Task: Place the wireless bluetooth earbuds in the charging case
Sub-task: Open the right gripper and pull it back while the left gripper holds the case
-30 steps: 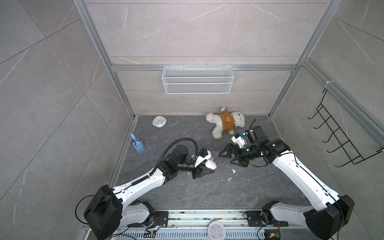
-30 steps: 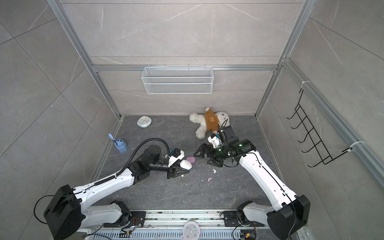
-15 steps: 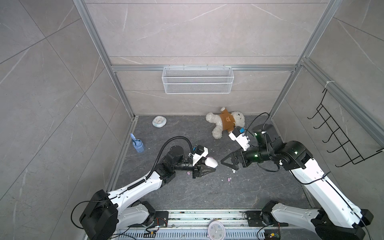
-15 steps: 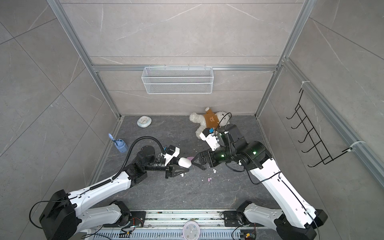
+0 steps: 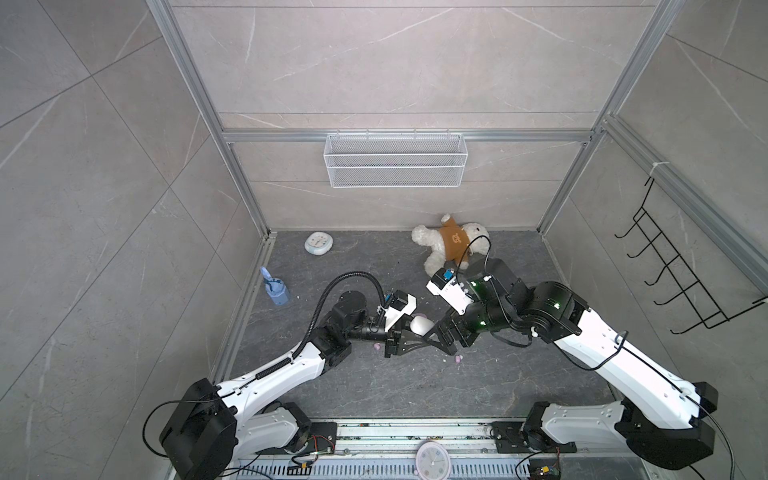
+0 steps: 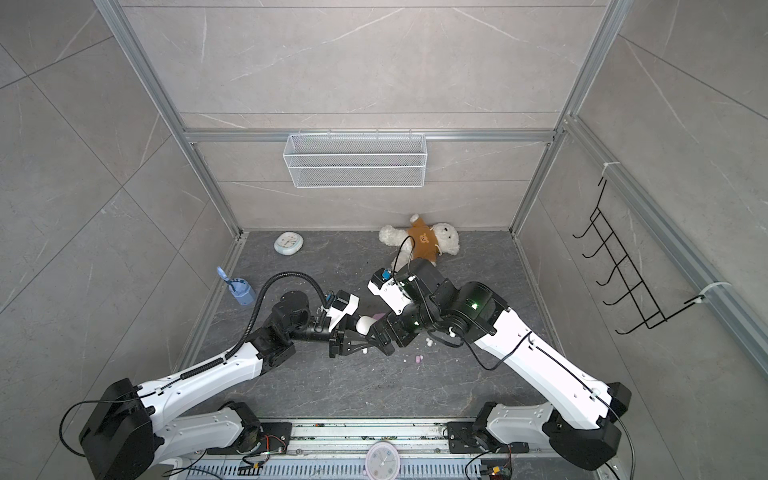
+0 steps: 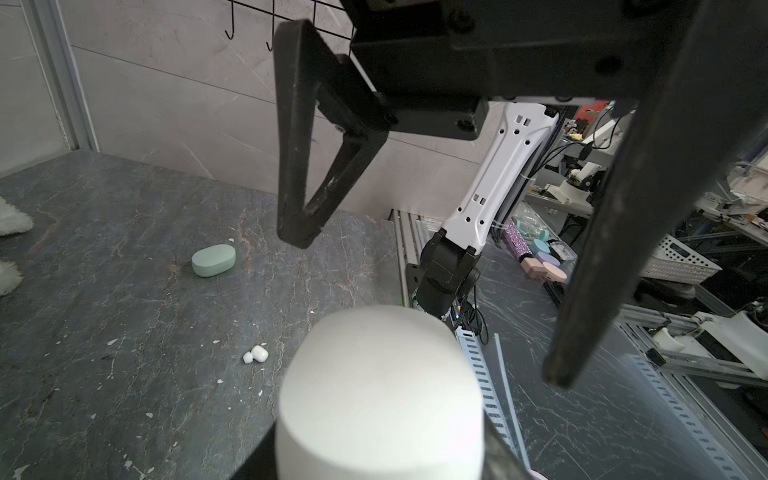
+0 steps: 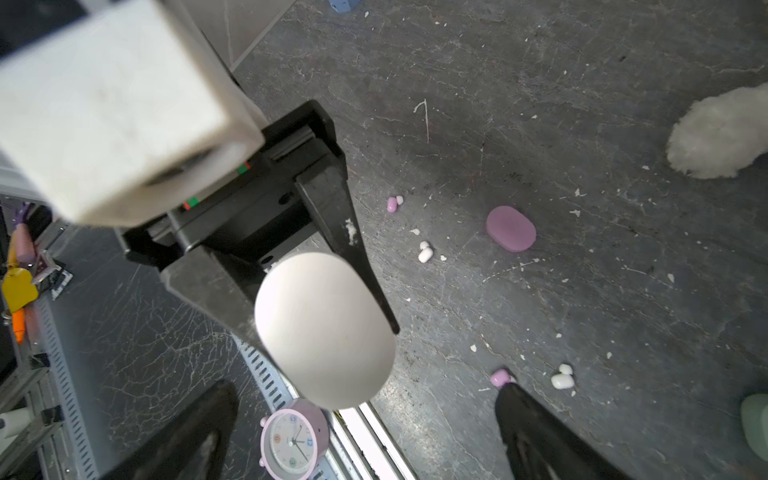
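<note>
Left gripper (image 5: 415, 340) — arm stretched low — clamps the charging case (image 5: 420, 325); right gripper (image 7: 428, 307) (jaws wide, empty) faces it.

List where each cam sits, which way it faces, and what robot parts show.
Top views: stereo pair high over the front rail, looking down toward the back wall; left arm and right arm whole.
Left wrist: on the left arm, facing the right arm's base; white charging case in its grip, open right pincer beyond.
Right wrist: on the right arm, facing down across the table; own fingers, left pincer shut on that case, earbuds, pink charging case.
Shared: both wrist views show the white case.
</note>
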